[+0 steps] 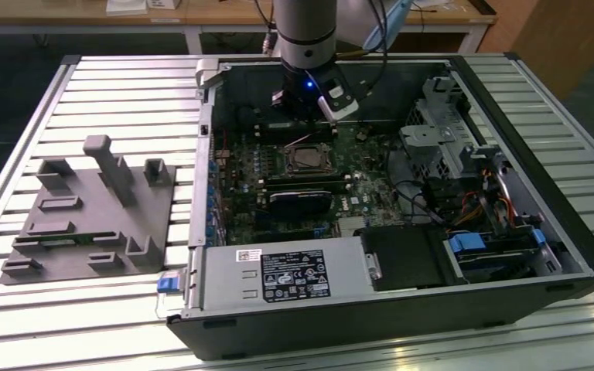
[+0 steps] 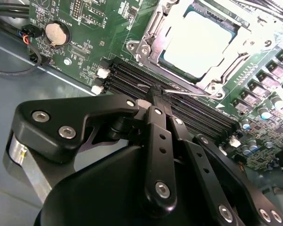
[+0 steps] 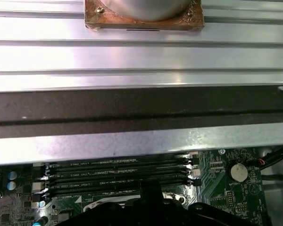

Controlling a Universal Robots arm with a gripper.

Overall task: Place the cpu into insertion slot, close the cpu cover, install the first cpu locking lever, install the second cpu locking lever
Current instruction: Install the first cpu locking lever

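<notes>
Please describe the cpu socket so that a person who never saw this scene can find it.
Find the open computer case on the slatted table, then its green motherboard. Near its middle sits the insertion slot: square with a silvery metal frame, unlike the long black memory slots beside it.

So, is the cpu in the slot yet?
In: the cpu sits flat within the insertion slot, silvery top showing.

In the second wrist view the black linkage of the tool (image 2: 154,92) hides much of the motherboard (image 2: 85,28), glare whites out the top of the cpu (image 2: 198,42), and the cpu cover (image 2: 179,70) runs off the picture's edge. In the first wrist view the tool's dark body hides nearly all of the insertion slot (image 3: 108,205).
</notes>
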